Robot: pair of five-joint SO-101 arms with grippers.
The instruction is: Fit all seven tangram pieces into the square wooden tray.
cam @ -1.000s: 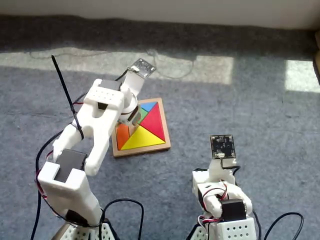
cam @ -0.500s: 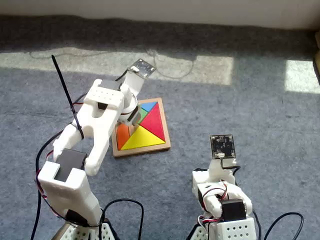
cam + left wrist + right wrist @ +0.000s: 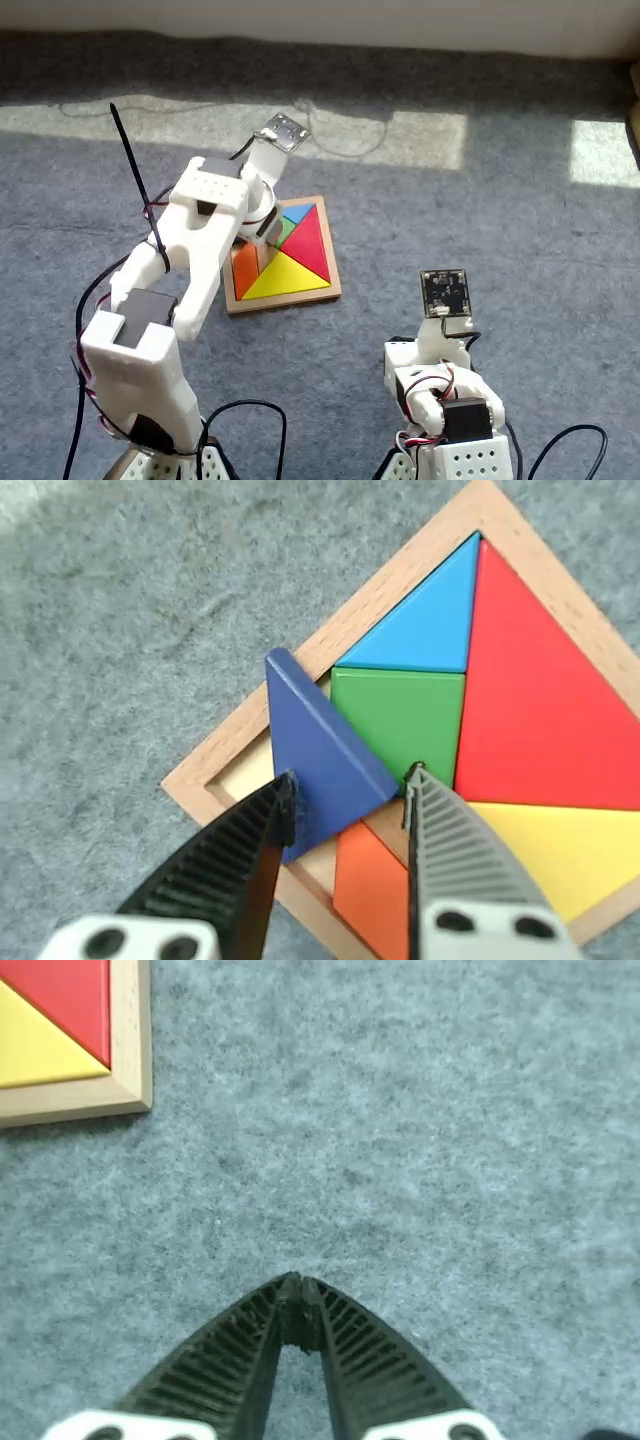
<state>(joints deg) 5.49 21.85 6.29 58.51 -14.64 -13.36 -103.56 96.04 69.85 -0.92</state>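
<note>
On the left, the left hand is closed on the dark blue triangle, with one finger on each side. The triangle sits tilted over the bare gap in the far left part of the square wooden tray, and the tray lies on the grey carpet.

The triangle looks like painted wood, so I think it is light, hard and will not bend. The paint looks smooth, so it may slip or twist if it is held by a point. I think a better hold than the one it has now would be across two straight sides near the middle. It has to lie flat to drop into the gap.

Now the count. There is one tray. I can count seven pieces:
- one dark blue triangle
- one orange piece
- one green square
- one light blue triangle
- one big yellow triangle
- one big red triangle
- one small brown triangle

All but the dark blue one lie flat in the tray.

On the right, the right hand is closed with nothing in it. It is over the carpet, to the near right of the tray. There are two hands in all.
</note>
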